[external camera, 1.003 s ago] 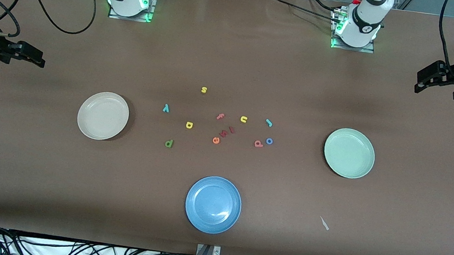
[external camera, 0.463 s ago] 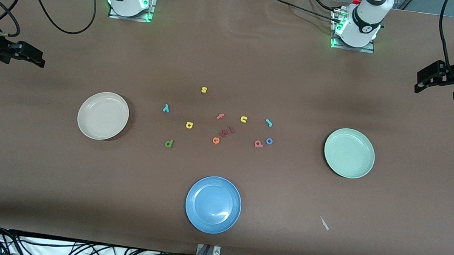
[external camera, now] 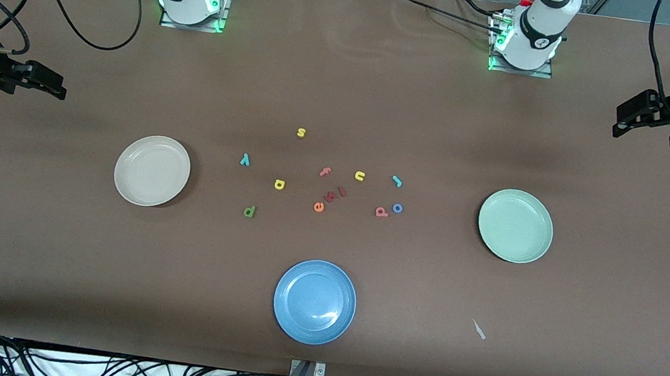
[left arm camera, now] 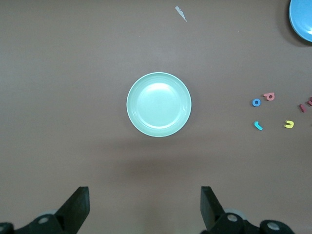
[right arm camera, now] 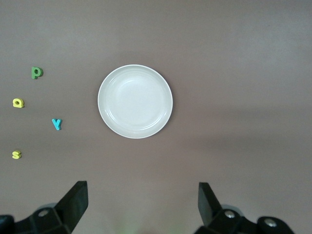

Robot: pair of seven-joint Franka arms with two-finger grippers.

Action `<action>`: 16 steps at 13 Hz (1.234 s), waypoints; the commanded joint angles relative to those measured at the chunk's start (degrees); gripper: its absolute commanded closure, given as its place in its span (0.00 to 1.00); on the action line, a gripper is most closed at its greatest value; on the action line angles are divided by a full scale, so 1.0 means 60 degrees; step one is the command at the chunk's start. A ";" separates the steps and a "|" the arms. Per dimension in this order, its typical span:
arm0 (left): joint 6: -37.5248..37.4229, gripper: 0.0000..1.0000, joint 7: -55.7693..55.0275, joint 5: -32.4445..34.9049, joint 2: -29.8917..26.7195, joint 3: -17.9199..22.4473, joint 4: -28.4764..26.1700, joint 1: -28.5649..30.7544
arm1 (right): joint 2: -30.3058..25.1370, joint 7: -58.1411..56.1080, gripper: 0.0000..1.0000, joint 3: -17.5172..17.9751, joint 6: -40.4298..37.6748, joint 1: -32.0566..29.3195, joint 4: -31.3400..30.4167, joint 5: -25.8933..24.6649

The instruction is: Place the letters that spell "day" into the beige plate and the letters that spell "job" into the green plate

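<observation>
On the brown desk [external camera: 346,88], between the beige plate [external camera: 152,170] and the green plate [external camera: 515,225], the small toy letters are lying scattered. The green d [external camera: 249,211], yellow a [external camera: 279,184] and teal y [external camera: 245,159] are sitting toward the beige plate; the teal j [external camera: 397,181], blue o [external camera: 397,208] and pinkish-red p [external camera: 381,211] are sitting toward the green plate, the o just beside the p. Both plates are lying empty. The right gripper [external camera: 47,83] is hanging over the desk at the right arm's end, fingers [right arm camera: 73,202] spread wide, gripping nothing. The left gripper [external camera: 633,118] is hanging at the left arm's end, fingers [left arm camera: 75,207] likewise spread and empty.
</observation>
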 commanded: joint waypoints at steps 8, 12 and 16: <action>-0.0156 0.00 0.0089 0.0021 0.0114 0.0018 0.0256 0.0098 | 0.0003 -0.0021 0.00 0.0038 -0.0117 -0.0063 0.0094 -0.0067; -0.0215 0.00 0.0177 0.0021 0.0172 0.0017 0.0197 0.0098 | 0.0003 -0.0021 0.00 0.0038 -0.0117 -0.0063 0.0094 -0.0067; -0.0200 0.00 0.0074 -0.0023 0.0187 0.0003 0.0197 0.0083 | 0.0003 -0.0021 0.00 0.0038 -0.0117 -0.0063 0.0094 -0.0052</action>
